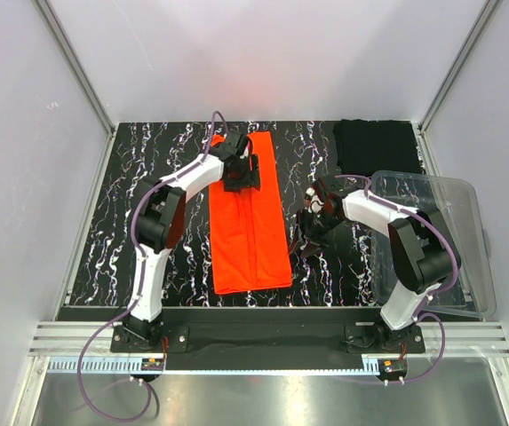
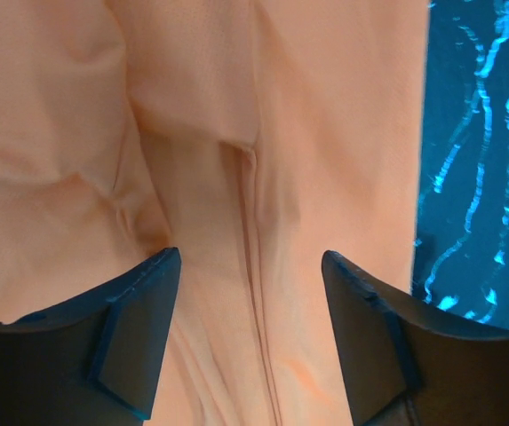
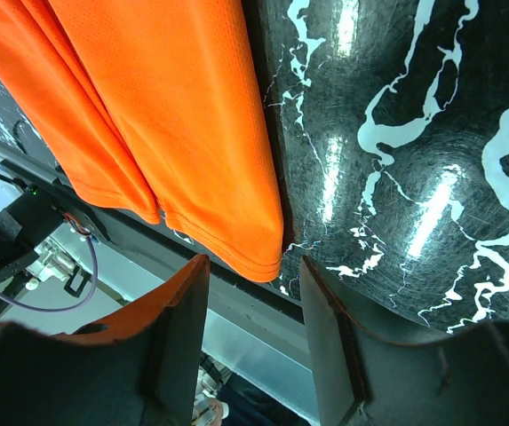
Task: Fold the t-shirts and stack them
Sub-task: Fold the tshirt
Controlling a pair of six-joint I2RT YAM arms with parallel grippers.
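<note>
The orange-red t-shirt (image 1: 248, 220) lies folded into a long narrow strip down the middle of the black marbled table (image 1: 130, 222). My left gripper (image 1: 239, 174) hovers over its far part, open and empty; the left wrist view shows its fingers (image 2: 139, 328) spread above the cloth (image 2: 236, 133) and a seam. My right gripper (image 1: 306, 232) is open and empty beside the strip's right edge; the right wrist view shows the shirt's near hem corner (image 3: 192, 142) ahead of its fingers (image 3: 178, 337). The black t-shirt (image 1: 377, 146) lies folded at the far right.
A clear plastic bin (image 1: 432, 244) stands at the right edge of the table, next to the right arm. White walls enclose the table on three sides. A metal rail (image 1: 263, 342) runs along the near edge by the arm bases.
</note>
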